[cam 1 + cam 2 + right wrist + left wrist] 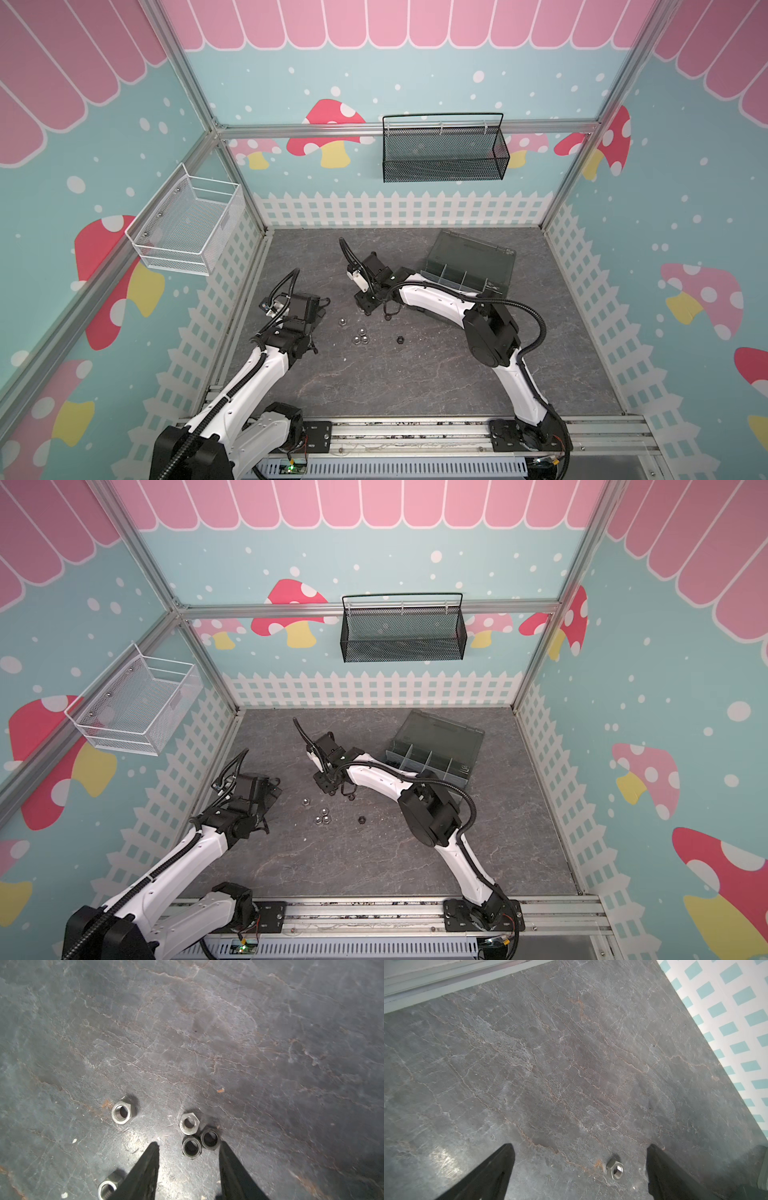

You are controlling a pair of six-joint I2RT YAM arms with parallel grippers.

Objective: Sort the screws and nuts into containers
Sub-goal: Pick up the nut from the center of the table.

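Note:
Several nuts lie loose on the table's middle in both top views, with a black one apart to the right. My left gripper is open, and a silver nut lies on the table between its fingers, untouched. My right gripper hangs over the cluster, open. Two dark nuts and a silver nut show just past its tips. The containers, cells of a dark grey organizer box with its lid up, sit at the back right. I cannot make out any screws.
A black mesh basket hangs on the back wall and a white wire basket on the left wall. The right arm's elbow rises in front of the box. A metal rail runs along the front edge.

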